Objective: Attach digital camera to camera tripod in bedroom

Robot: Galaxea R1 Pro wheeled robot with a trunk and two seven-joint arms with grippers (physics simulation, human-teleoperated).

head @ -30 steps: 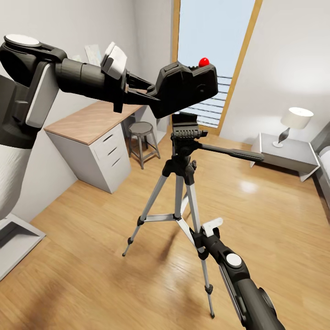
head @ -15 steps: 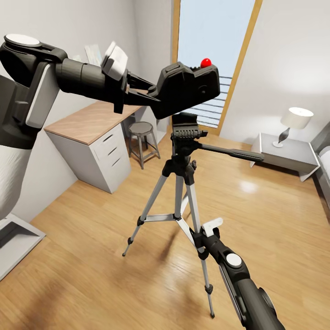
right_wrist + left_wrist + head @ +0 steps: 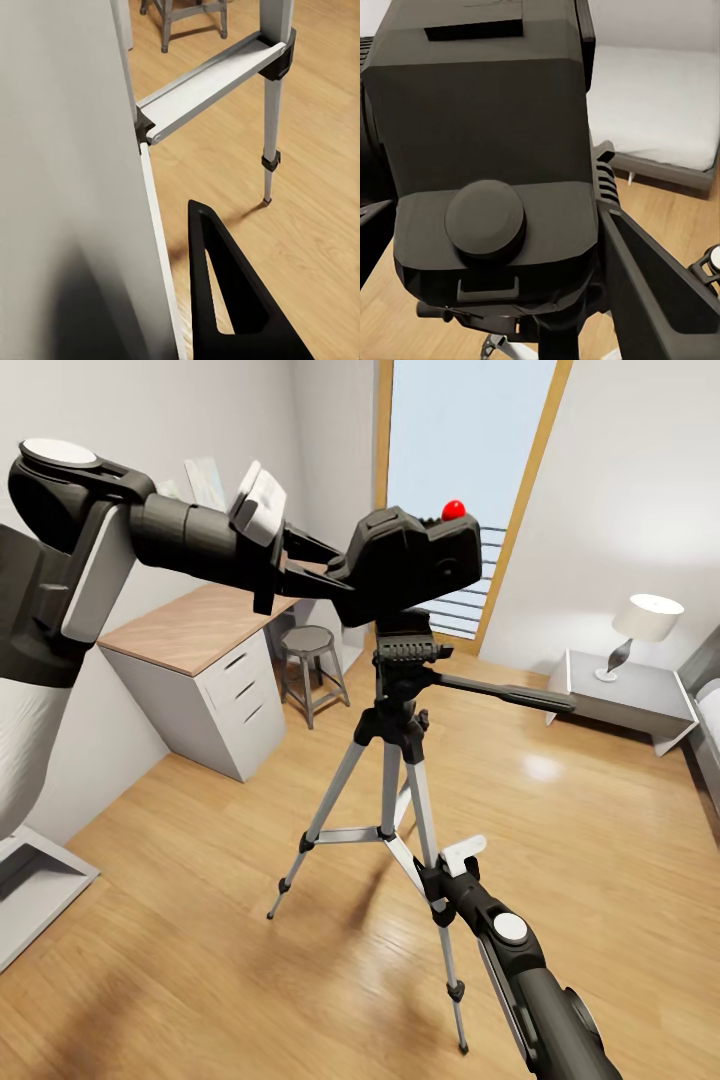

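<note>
My left gripper (image 3: 335, 572) is shut on the digital camera (image 3: 412, 560), a black body with a round red button (image 3: 455, 508) on top. I hold it directly over the black head (image 3: 404, 648) of the camera tripod (image 3: 392, 760), its underside at the head's plate. In the left wrist view the camera (image 3: 487, 142) sits just above the tripod head (image 3: 521, 319), with a finger (image 3: 660, 300) on each side of it. The long pan handle (image 3: 510, 695) points right. Low down, my right gripper (image 3: 437, 880) is closed on a silver leg (image 3: 161, 247), one black finger (image 3: 225, 300) against it.
A wooden-topped desk with white drawers (image 3: 205, 660) and a stool (image 3: 310, 660) stand at the left wall. Behind the tripod is a tall window (image 3: 470, 450). A nightstand (image 3: 630, 705) with a lamp (image 3: 640, 625) sits at the right, beside a bed (image 3: 660, 105).
My left arm has carried the camera a little down and to the right, closing the gap over the tripod head. The right arm and tripod have not moved.
</note>
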